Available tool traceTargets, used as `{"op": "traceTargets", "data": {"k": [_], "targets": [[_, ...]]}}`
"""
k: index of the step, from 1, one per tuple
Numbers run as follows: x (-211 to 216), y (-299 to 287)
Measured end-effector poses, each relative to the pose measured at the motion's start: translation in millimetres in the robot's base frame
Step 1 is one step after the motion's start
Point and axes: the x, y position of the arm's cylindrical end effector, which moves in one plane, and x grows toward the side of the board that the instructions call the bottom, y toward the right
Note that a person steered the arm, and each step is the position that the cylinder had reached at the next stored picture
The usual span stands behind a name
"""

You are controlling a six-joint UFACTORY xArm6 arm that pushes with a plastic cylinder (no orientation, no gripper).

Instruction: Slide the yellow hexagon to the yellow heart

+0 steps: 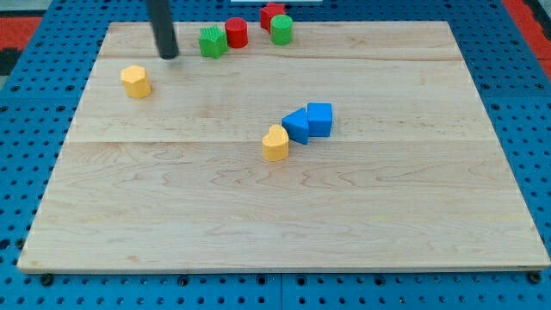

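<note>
A: So, where's the yellow hexagon (135,82)?

B: Upper left of the pale, grainy wooden table (258,215), just below-left of my tip (169,55), apart from it. No jaws here, only a smooth dark rod.

A: And the yellow heart (275,143)?

B: Mid-table, touching a blue block (297,126) beside a blue cube (319,119).

Lighting: bright, even, diffuse overhead. Wooden board (284,215): faint sheen nr centre, no hard glare. Blocks on board: short soft shadows. Focus: sharp across board; edges slightly soft. Perspective: board tapers twd view's top.
</note>
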Motion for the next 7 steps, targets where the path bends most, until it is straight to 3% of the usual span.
{"op": "traceTargets", "data": {"k": [1,2,3,5,6,7], "targets": [[-17.2,-34.9],[54.1,-33.4],[116.3,26.0],[107.4,-67.7],[168.1,-47.7],[168.5,13.1]]}}
